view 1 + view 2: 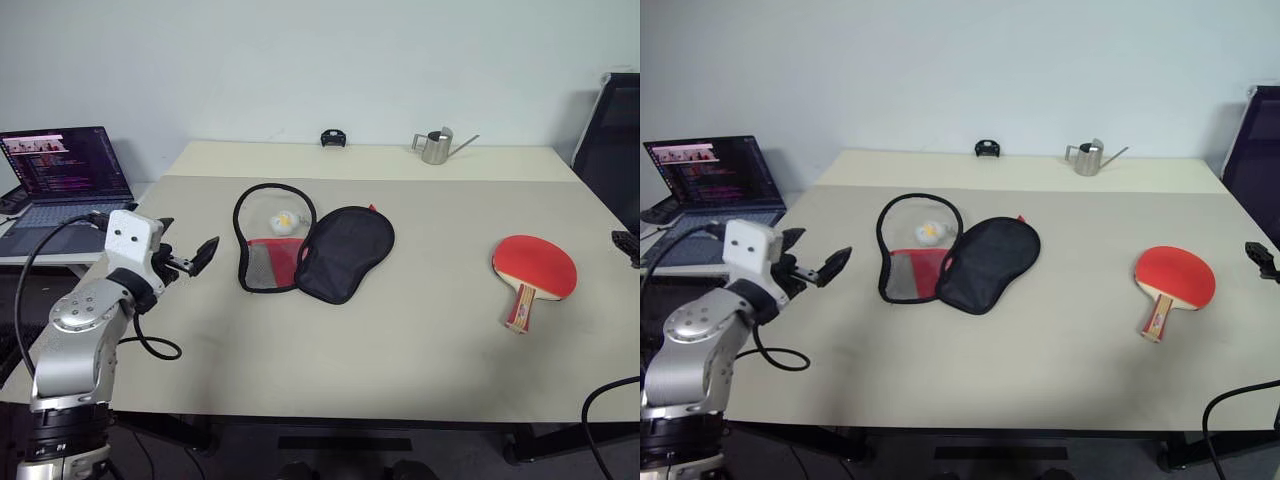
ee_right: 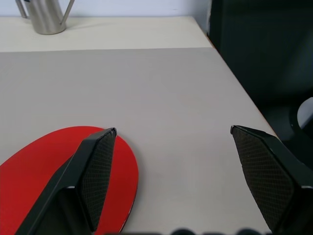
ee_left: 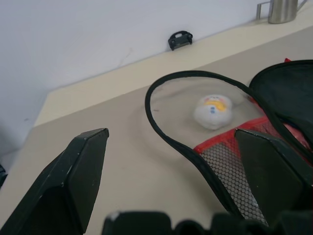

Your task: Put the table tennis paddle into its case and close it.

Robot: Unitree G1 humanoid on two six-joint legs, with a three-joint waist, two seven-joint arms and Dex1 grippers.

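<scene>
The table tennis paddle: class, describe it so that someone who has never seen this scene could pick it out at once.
Start at the large beige table and look toward its right side, well apart from the opened black and red case near the middle. There the table tennis paddle lies flat, alone. Its round red face and short striped wooden handle set it apart from the soft fabric case.

An office or lab: plain wall, beige tables, open laptop, black chair.

Open laptop beside table; metal watering can, black clip at back.
</scene>
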